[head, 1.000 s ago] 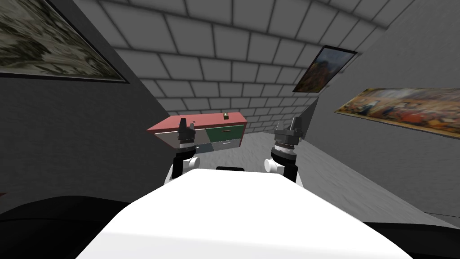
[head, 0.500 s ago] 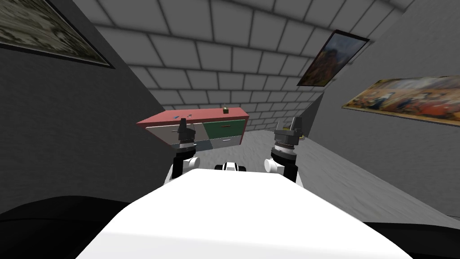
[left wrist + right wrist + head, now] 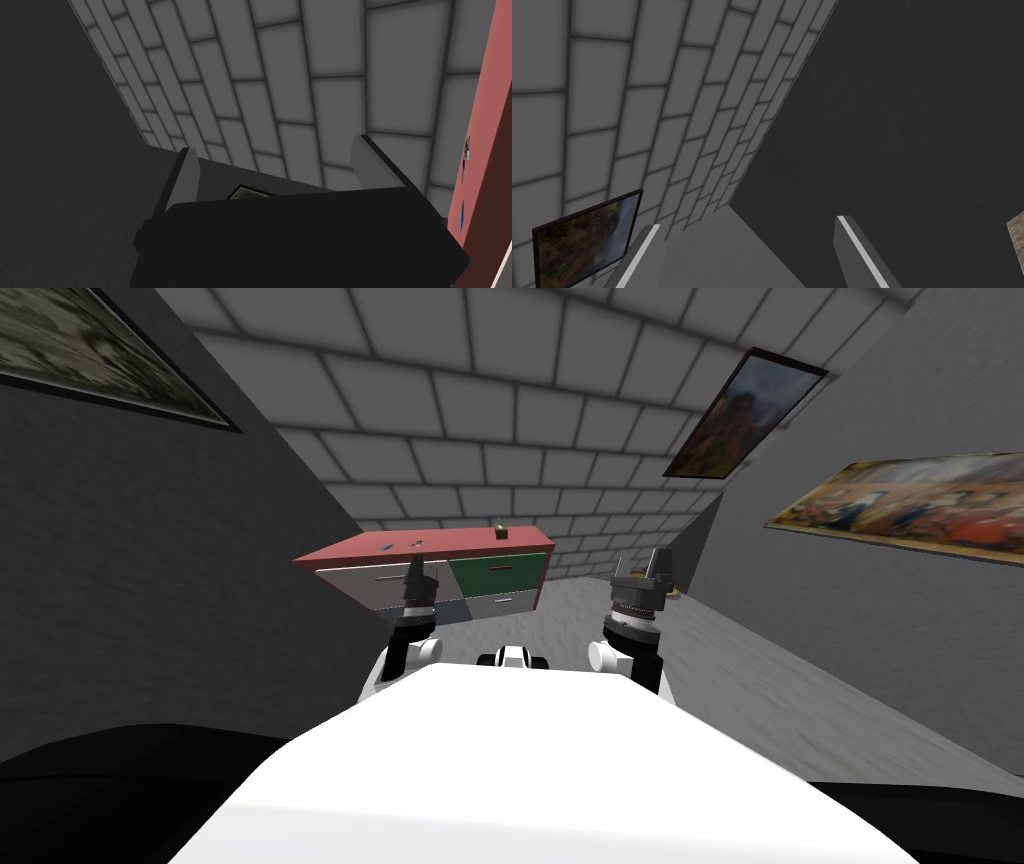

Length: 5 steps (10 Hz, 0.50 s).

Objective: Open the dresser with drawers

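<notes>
At left, the left gripper (image 3: 276, 150) hangs with jaws spread wide and empty before the pale left drawers (image 3: 375, 584) of the dresser (image 3: 497, 575), which stands against the far brick wall (image 3: 480, 408), everything on it shut. It fills more of the head view than a second ago because I have rolled nearer, so the drawers should soon be in reach. To the right, the right gripper (image 3: 639, 563) hovers equally spread, holding nothing

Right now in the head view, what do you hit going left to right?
Dark-framed painting on the left wall → dresser with red top → right gripper, jaws open → tilted painting → wide painting on the right wall.
</notes>
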Tool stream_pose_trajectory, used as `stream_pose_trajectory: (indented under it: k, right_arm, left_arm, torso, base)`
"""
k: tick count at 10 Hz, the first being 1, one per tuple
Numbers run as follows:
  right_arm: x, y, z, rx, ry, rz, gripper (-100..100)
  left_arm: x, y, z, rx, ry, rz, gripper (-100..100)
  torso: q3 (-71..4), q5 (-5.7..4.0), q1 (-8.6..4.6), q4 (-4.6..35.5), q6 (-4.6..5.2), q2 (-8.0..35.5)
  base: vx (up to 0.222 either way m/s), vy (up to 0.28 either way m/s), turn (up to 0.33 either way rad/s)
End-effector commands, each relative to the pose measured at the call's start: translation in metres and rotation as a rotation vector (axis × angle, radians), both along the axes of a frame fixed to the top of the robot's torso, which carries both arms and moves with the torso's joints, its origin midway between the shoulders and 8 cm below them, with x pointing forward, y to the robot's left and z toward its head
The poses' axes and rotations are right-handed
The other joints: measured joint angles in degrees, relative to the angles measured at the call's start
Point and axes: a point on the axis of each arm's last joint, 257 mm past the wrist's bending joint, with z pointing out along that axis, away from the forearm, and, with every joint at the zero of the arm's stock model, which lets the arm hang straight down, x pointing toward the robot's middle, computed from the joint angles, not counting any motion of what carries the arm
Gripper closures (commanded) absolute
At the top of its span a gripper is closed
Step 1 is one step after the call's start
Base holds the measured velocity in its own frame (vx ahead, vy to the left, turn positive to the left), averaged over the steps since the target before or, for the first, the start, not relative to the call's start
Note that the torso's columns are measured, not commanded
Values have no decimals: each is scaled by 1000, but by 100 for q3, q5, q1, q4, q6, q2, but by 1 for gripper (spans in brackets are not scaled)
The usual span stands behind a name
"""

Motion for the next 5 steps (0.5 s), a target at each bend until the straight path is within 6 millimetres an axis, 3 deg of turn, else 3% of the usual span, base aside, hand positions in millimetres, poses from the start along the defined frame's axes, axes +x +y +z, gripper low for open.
stream_pose_trajectory:
  k: [1, 5]
  right_arm:
    - [0, 0, 0, 0, 0, 0, 0]
    - [0, 0, 0, 0, 0, 0, 0]
  left_arm:
    - [11, 2, -20, 27, 42, -6, -100]
    - [26, 9, -57, 47, 112, -2, -100]
  torso:
    - [1, 0, 2, 1, 0, 2]
    - [5, 0, 1, 3, -1, 9]
  base:
    - [81, -33, -1]
    - [82, -39, -1]
